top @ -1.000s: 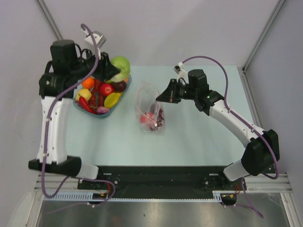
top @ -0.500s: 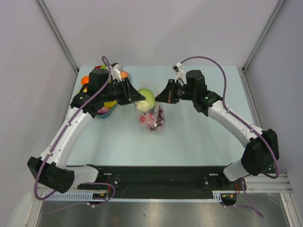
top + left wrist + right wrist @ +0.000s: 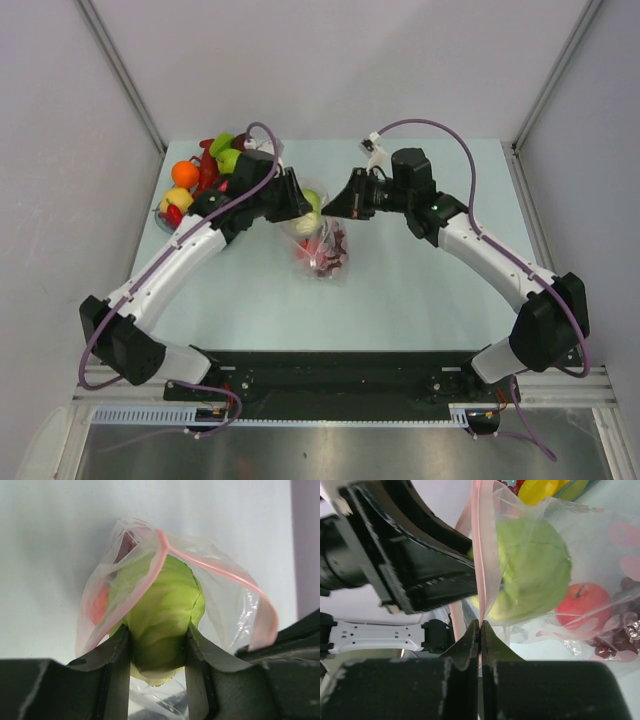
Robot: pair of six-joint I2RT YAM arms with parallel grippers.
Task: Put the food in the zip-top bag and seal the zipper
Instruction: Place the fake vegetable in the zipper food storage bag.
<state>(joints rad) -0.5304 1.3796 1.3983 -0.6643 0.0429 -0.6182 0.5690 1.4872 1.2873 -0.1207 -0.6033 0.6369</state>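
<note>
Far left on the table: a heap of toy fruit not yet bagged. Next, clamped in the half-spread left claw: a green toy cabbage, nosed into the zip-top bag, with the pouch's depth straight ahead of that claw and a red apple and grapes at the bottom. Rightmost, pinched tight on the pink zipper strip, propping the mouth open: the right claw.

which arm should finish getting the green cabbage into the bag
Left. The left fingers clamp the green cabbage, partway through the zip-top bag mouth; the right fingers pinch the zipper, holding the mouth open.
</note>
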